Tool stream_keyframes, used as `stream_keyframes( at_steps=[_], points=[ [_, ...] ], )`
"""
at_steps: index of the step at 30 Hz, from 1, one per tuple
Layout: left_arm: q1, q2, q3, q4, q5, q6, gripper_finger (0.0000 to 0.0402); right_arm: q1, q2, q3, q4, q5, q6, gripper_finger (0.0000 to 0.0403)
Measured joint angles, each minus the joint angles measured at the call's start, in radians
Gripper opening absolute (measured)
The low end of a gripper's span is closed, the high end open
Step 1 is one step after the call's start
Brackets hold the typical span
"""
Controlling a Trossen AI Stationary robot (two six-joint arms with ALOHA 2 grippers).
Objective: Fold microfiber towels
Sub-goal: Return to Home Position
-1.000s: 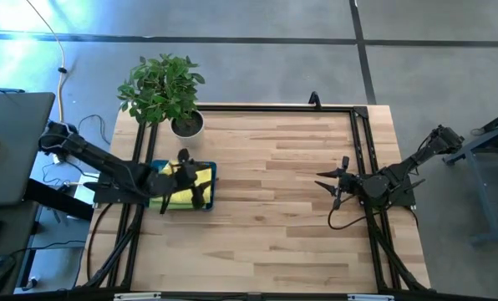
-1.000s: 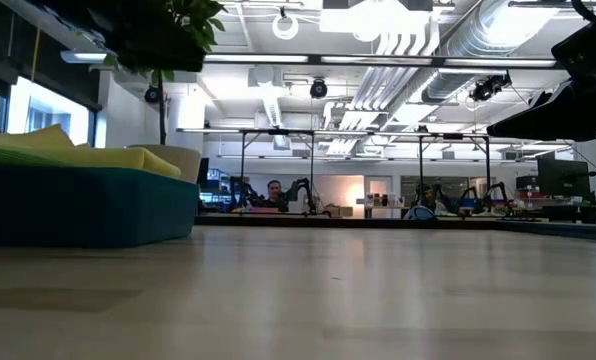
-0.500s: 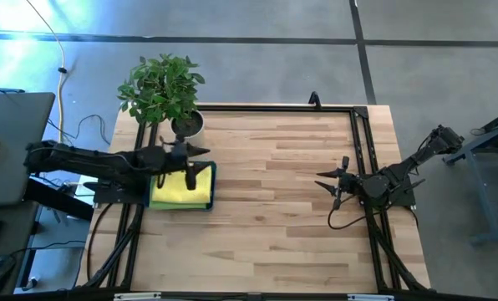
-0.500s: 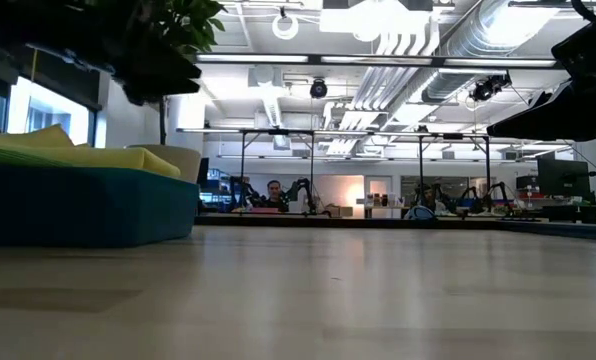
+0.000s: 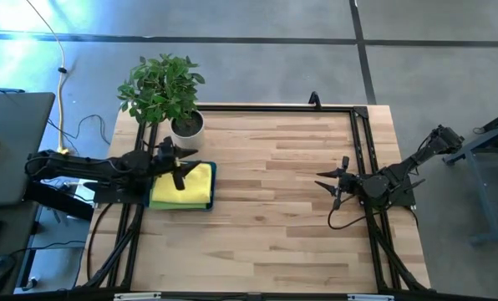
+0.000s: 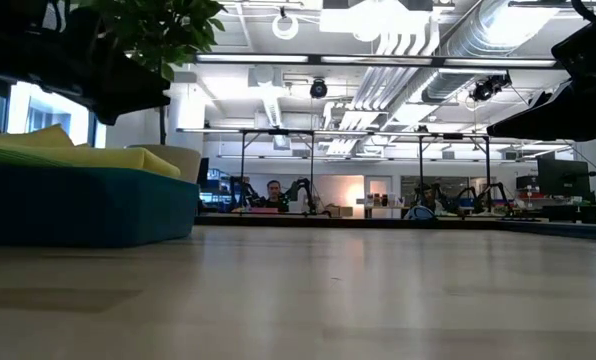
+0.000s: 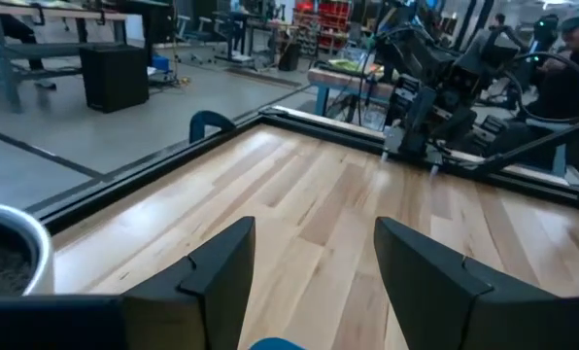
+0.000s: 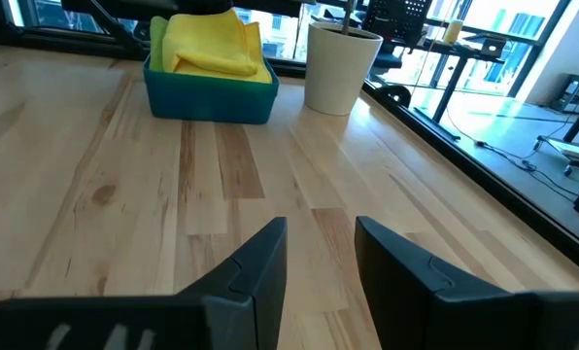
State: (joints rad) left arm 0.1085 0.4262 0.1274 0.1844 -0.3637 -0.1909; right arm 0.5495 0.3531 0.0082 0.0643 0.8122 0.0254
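The dark teal tray [image 5: 211, 194] stands at the table's left, with folded microfiber towels stacked in it. A yellow towel [image 5: 186, 188] lies on top, and a lime green one [image 8: 157, 31] shows at the tray's near edge. My left gripper [image 5: 183, 165] hovers open over the tray's far edge, pointing roughly level toward the table's right; nothing is between its fingers [image 7: 314, 228]. My right gripper [image 5: 329, 186] waits open near the table's right edge, pointing at the tray [image 8: 210, 92], with nothing in its gap [image 8: 319, 226].
A potted plant in a white pot [image 5: 186, 124] stands at the far left corner, just beyond the tray. A black frame rail [image 5: 362, 159] runs along the table's far and right edges. Bare wood [image 5: 274, 201] lies between the tray and my right gripper.
My left gripper has drawn back from over the middle of the tray toward the table's far and left edges, rolling as it went, and its arm has folded lower. It has stayed open. The yellow towel lies uncovered on the stack. My right arm has kept still.
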Motion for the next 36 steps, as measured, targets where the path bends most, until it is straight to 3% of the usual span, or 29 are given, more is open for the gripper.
stream_keyframes(
  at_steps=[10, 21, 28, 36],
  points=[
    [0.0, -0.071, -0.118, 0.06, -0.026, -0.108, 0.0203, 0.0, 0.0, 0.0, 0.0, 0.0, 0.0, 0.0116],
    [0.0, -0.072, -0.116, 0.023, -0.03, -0.18, 0.0203, 0.0, 0.0, 0.0, 0.0, 0.0, 0.0, 0.0116],
    [0.0, -0.071, -0.116, -0.06, -0.037, -0.061, 0.0203, 0.0, 0.0, 0.0, 0.0, 0.0, 0.0, 0.0116],
    [0.0, -0.071, -0.115, -0.069, -0.03, -0.067, 0.0203, 0.0, 0.0, 0.0, 0.0, 0.0, 0.0, 0.0116]
  ],
)
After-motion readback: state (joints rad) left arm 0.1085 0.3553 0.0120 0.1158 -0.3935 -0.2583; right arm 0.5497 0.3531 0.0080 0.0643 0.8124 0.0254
